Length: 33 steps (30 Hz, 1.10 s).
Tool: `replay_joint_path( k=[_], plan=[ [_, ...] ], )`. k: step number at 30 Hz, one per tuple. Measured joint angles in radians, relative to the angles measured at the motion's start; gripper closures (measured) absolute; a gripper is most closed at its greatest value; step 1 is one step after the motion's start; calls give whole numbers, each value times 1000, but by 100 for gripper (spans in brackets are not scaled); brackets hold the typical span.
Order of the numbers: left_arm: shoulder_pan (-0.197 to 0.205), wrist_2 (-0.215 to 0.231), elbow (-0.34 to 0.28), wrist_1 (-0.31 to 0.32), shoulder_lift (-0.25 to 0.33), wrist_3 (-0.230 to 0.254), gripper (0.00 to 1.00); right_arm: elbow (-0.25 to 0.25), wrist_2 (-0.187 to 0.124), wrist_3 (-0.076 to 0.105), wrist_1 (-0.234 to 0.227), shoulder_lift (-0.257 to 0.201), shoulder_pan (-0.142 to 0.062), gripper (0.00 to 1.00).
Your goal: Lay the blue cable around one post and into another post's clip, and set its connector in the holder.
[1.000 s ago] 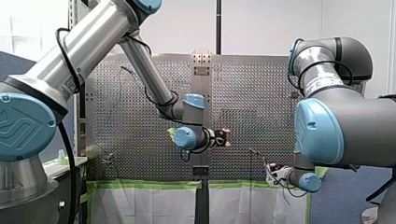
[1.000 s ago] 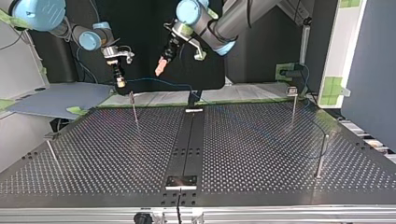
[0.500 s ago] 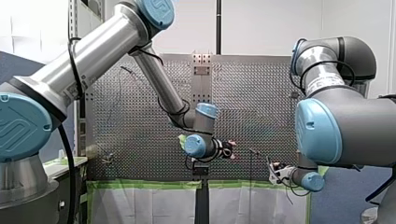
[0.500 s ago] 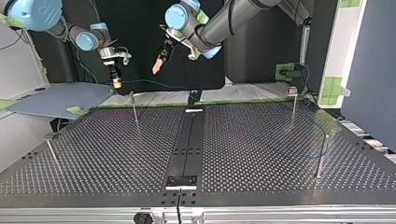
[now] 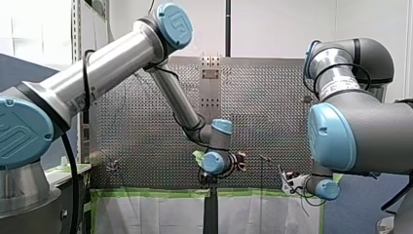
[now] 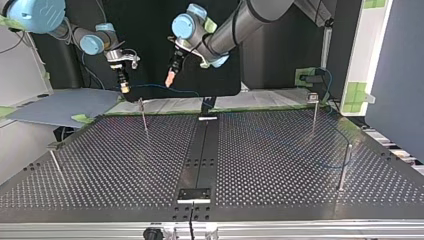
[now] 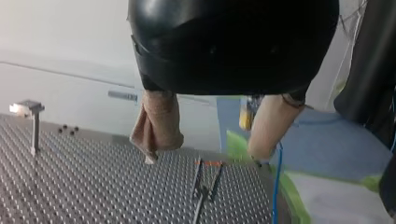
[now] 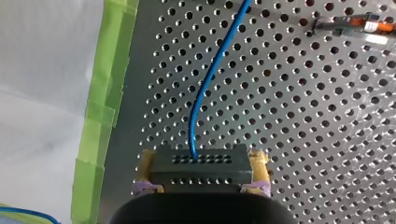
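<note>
I'd ease my left gripper (image 7: 207, 151) sideways until the cable (image 7: 276, 186) sits between its beige pads, then close lightly so the strand can slide. Its jaws stand wide and empty, with the cable just beside one pad, not between them. My right gripper (image 8: 201, 179) clamps the connector (image 8: 201, 161) over the table (image 8: 289, 116) edge nearest the arms, and the cable runs out from it.

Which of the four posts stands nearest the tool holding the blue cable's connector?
The back-left post in the top view, just by my right tool; the others stand far off.
</note>
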Motion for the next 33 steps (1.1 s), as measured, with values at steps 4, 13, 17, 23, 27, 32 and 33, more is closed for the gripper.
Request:
replay_joint_path(
  k=[4,13,17,23,27,32,33],
  plan=[
    [6,-15,39,-26,-39,2,0,0,-4,9,-3,0,-6,100],
    [3,-40,134,-45,-134,-2,0,0,-17,23,-19,0,-18,100],
    [5,-48,165,-39,-172,-2,0,0,-20,22,-19,0,-14,100],
    [-2,-73,177,-21,-206,0,0,0,-19,21,-14,0,-11,100],
    [-4,-96,185,-10,-209,1,0,0,-16,22,-15,0,-10,100],
    [-10,-105,192,3,-209,10,0,0,-13,24,-19,0,-11,100],
    [-12,-103,194,9,-209,16,0,0,-13,25,-20,0,-11,100]
  ],
)
